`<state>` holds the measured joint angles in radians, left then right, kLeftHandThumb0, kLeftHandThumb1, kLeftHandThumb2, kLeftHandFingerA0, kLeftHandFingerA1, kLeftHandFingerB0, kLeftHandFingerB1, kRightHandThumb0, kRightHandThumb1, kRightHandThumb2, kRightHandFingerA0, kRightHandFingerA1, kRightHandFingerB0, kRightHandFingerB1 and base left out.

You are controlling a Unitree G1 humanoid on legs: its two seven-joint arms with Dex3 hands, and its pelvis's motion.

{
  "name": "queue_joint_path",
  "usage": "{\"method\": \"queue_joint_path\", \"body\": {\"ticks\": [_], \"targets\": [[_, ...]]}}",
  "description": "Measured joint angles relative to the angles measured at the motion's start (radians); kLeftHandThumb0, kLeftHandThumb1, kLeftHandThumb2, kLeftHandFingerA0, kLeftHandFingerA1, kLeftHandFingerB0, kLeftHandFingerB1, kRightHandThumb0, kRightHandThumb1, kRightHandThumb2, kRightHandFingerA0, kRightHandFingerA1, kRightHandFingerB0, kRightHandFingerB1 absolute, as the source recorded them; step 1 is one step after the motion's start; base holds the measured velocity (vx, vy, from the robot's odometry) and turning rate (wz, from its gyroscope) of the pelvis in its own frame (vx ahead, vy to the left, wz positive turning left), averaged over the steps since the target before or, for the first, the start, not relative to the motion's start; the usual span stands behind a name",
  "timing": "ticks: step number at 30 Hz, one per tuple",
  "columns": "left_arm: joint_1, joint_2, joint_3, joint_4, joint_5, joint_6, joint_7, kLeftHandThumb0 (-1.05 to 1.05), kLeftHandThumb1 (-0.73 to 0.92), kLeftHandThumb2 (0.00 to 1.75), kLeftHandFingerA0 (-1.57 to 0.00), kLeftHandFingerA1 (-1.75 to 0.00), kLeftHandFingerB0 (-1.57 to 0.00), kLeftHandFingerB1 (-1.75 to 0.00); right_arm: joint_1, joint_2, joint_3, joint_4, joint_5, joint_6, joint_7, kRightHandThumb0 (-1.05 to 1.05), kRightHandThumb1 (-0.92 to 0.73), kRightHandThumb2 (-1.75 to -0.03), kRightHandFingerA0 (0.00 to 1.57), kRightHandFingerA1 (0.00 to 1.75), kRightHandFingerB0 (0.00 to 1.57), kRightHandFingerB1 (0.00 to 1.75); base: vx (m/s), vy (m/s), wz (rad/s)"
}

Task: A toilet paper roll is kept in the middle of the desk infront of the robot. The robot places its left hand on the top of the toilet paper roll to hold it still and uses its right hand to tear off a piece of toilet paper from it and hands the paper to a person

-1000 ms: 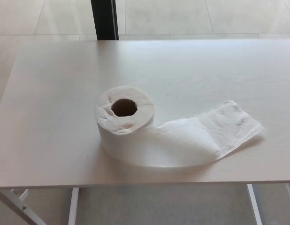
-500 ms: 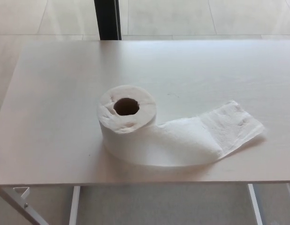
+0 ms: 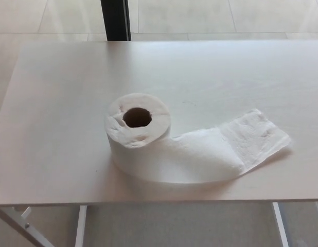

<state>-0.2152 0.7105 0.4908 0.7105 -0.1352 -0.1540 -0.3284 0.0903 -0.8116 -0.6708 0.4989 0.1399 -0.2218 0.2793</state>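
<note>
Nothing on the table has moved since the earlier frames; only the head view has drifted a little, so the whole picture sits slightly differently. Neither robot hand shows in the view, so whether their fingers are apart or together cannot be told, nor which hand is nearer to the work.

On the pale wood-grain table [image 3: 56, 103] the white toilet paper roll [image 3: 138, 131] stands on end near the middle, a little toward the front edge. Its axis is vertical: the brown cardboard core hole [image 3: 137, 117] faces straight up at the camera, so the flat top ring is open for a left hand to press down on from above.

From the base of the roll a loose white embossed paper tail [image 3: 236, 144] runs out along the table toward picture right, the robot's right side. It lies flat, its long axis going rightward and slightly away from the robot, ending in a free squared end near the right part of the table. That layout favours the right hand for the tear, judging by side alone. No person is visible.
</note>
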Motion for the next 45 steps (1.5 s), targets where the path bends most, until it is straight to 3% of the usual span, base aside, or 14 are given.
{"method": "queue_joint_path", "body": {"ticks": [3, 4, 11, 12, 15, 16, 19, 24, 26, 30, 31, 41, 42, 45], "targets": [[-0.03, -0.032, -0.02, -0.111, -0.001, 0.016, 0.002, -0.5, 0.58, 1.0, -0.3, -0.61, -0.16, -0.52, -0.034, 0.003, 0.022, -0.09, 0.001, 0.013, 0.0, -0.5, -0.62, -0.67, 0.03, 0.32, 0.04, 0.17, 0.0, 0.0, 0.0], [-0.037, -0.04, -0.026, -0.133, -0.001, 0.02, 0.002, -0.52, 0.78, 0.62, -0.3, -0.52, -0.25, -0.42, -0.041, 0.005, 0.028, -0.107, 0.001, 0.016, 0.0, -0.55, -0.66, -0.6, 0.03, 0.37, 0.0, 0.28, 0.0, 0.0, 0.0], [-0.166, -0.134, -0.156, -0.367, 0.004, 0.074, 0.002, -0.65, 0.57, 0.99, -0.3, -0.61, -0.18, -0.5, -0.143, 0.027, 0.151, -0.307, -0.002, 0.064, 0.003, -0.69, -0.43, -0.83, 0.03, 0.44, 0.07, 0.36, 0.0, 0.0, 0.0], [-0.199, -0.155, -0.196, -0.408, 0.008, 0.086, 0.001, -0.65, 0.73, 0.62, -0.31, -0.52, -0.31, -0.41, -0.167, 0.032, 0.191, -0.348, -0.004, 0.078, 0.005, -0.65, -0.41, -0.77, 0.05, 0.47, 0.07, 0.39, 0.0, 0.0, 0.0], [-0.259, -0.192, -0.276, -0.485, 0.019, 0.112, 0.0, -0.64, 0.72, 0.61, -0.33, -0.5, -0.33, -0.41, -0.211, 0.047, 0.271, -0.421, -0.014, 0.101, 0.013, -0.37, -0.35, -0.94, 0.03, 0.52, 0.0, 0.49, 0.0, 0.0, 0.0], [-0.295, -0.215, -0.327, -0.53, 0.03, 0.13, 0.0, -0.67, 0.69, 0.61, -0.34, -0.51, -0.32, -0.42, -0.233, 0.057, 0.326, -0.464, -0.023, 0.115, 0.018, -0.62, -0.58, -0.58, 0.15, 0.4, 0.18, 0.29, 0.0, 0.0, 0.0], [-0.348, -0.255, -0.419, -0.603, 0.051, 0.163, 0.0, -0.62, 0.71, 0.61, -0.34, -0.5, -0.35, -0.43, -0.266, 0.079, 0.435, -0.522, -0.041, 0.144, 0.029, -0.36, -0.36, -0.95, 0.03, 0.53, 0.0, 0.48, 0.0, 0.0, 0.0], [-0.382, -0.306, -0.527, -0.673, 0.078, 0.223, 0.0, -0.65, 0.74, 0.62, -0.34, -0.55, -0.33, -0.44, -0.301, 0.114, 0.581, -0.566, -0.081, 0.185, 0.043, -0.64, -0.46, -0.8, 0.1, 0.5, 0.19, 0.43, 0.0, 0.0, 0.0], [-0.385, -0.322, -0.567, -0.683, 0.092, 0.247, 0.001, -0.69, 0.59, 1.0, -0.32, -0.62, -0.29, -0.54, -0.317, 0.123, 0.635, -0.573, -0.102, 0.205, 0.049, -0.62, -0.46, -0.79, 0.11, 0.5, 0.21, 0.43, 0.0, 0.0, 0.0], [-0.39, -0.331, -0.645, -0.696, 0.142, 0.292, 0.002, -0.7, 0.6, 1.0, -0.24, -0.59, -0.29, -0.55, -0.351, 0.138, 0.718, -0.59, -0.144, 0.256, 0.063, -0.56, -0.59, -0.59, 0.26, 0.57, 0.3, 0.32, 0.0, 0.0, 0.0], [-0.39, -0.331, -0.662, -0.701, 0.158, 0.307, 0.002, -0.61, 0.77, 0.63, -0.27, -0.53, -0.34, -0.42, -0.359, 0.142, 0.736, -0.59, -0.156, 0.269, 0.064, -0.55, -0.57, -0.57, 0.31, 0.59, 0.34, 0.33, 0.0, 0.0, 0.0], [-0.36, -0.331, -0.795, -0.731, 0.292, 0.343, 0.015, -0.59, 0.76, 0.64, -0.3, -0.48, -0.39, -0.42, -0.399, 0.181, 0.819, -0.528, -0.245, 0.329, 0.067, -0.46, -0.6, -0.58, 0.26, 0.43, 0.38, 0.35, 0.0, 0.0, 0.0], [-0.355, -0.331, -0.803, -0.731, 0.304, 0.343, 0.018, -0.66, 0.62, 1.0, -0.27, -0.56, -0.35, -0.55, -0.401, 0.183, 0.821, -0.526, -0.252, 0.336, 0.067, -0.46, -0.61, -0.58, 0.25, 0.45, 0.4, 0.36, 0.0, 0.0, 0.0], [-0.342, -0.329, -0.832, -0.72, 0.344, 0.34, 0.03, -0.67, 0.65, 1.03, -0.25, -0.56, -0.34, -0.55, -0.405, 0.187, 0.834, -0.516, -0.268, 0.355, 0.07, -0.47, -0.62, -0.58, 0.22, 0.44, 0.4, 0.36, 0.0, 0.0, 0.0]]}}
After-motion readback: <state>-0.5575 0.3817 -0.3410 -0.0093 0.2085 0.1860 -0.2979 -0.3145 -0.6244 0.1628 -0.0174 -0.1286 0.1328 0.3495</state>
